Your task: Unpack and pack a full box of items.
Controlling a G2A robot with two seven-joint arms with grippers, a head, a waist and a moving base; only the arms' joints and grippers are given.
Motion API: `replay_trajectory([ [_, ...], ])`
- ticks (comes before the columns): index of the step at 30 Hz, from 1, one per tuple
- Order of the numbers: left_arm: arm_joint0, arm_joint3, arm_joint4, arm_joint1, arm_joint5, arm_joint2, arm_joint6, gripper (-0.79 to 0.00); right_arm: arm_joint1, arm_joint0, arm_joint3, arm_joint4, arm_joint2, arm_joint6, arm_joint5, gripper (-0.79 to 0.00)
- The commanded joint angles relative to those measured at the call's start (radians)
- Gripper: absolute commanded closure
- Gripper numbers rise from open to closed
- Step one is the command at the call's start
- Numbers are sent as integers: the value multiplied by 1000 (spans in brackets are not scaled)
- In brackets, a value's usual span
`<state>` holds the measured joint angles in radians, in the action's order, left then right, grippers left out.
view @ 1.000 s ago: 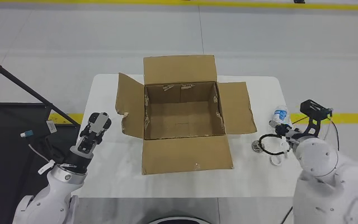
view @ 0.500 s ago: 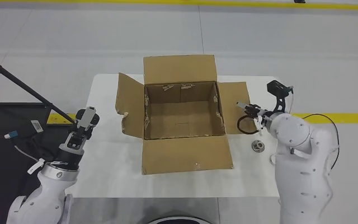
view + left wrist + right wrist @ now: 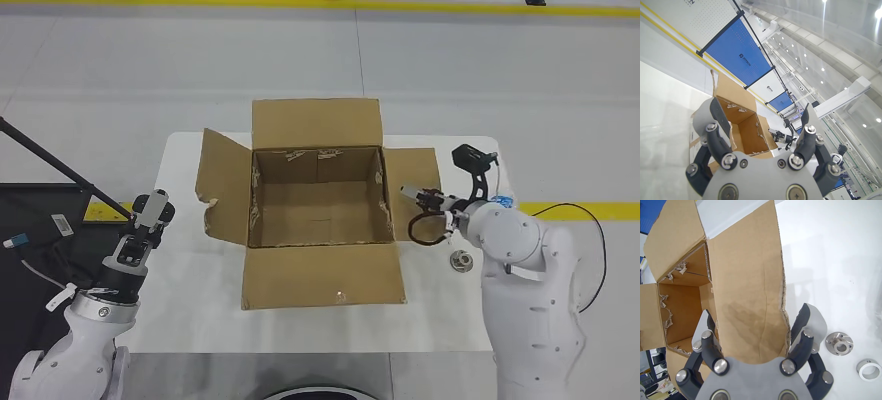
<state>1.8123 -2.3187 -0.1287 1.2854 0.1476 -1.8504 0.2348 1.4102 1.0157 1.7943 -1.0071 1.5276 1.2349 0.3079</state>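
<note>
1. Your right arm, at the right of the top view, bends in toward the centre and holds the right gripper (image 3: 412, 192) over the box's right flap (image 3: 420, 165). Its fingers are spread and grasp nothing. The wrist view sets the flap between them, but you cannot tell whether they touch it.
2. Your left arm sits at lower left, with the left gripper (image 3: 153, 210) at the left edge of the table (image 3: 180, 160). It is tilted up toward the box, released and holding nothing.
3. The cardboard box (image 3: 318, 165) stands at the centre of the white table with all four flaps folded out. It is brown corrugated board, with ragged paper shreds along the rim.
4. The right wrist view brings out the flap's torn, frayed edge. Beside the flap on the table lies a round metal flange (image 3: 839, 344), and a smooth metal collar (image 3: 868, 369) lies near it, apart.
5. The left wrist view frames the box's inner walls between its own fingers.
</note>
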Motion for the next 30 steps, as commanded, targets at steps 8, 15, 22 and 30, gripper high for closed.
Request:
replay_trajectory([
  [8,0,0,0,0,0,0,0,-785,-12,19,52,-38,-4,51,39,-785],
  [15,0,0,0,0,0,0,0,-785,-19,57,171,-72,19,3,92,-785],
  [22,0,0,0,0,0,0,0,-785,-20,71,220,-57,24,-5,104,-785],
  [30,0,0,0,0,0,0,0,-785,-20,71,220,-57,24,-5,104,-785],
])
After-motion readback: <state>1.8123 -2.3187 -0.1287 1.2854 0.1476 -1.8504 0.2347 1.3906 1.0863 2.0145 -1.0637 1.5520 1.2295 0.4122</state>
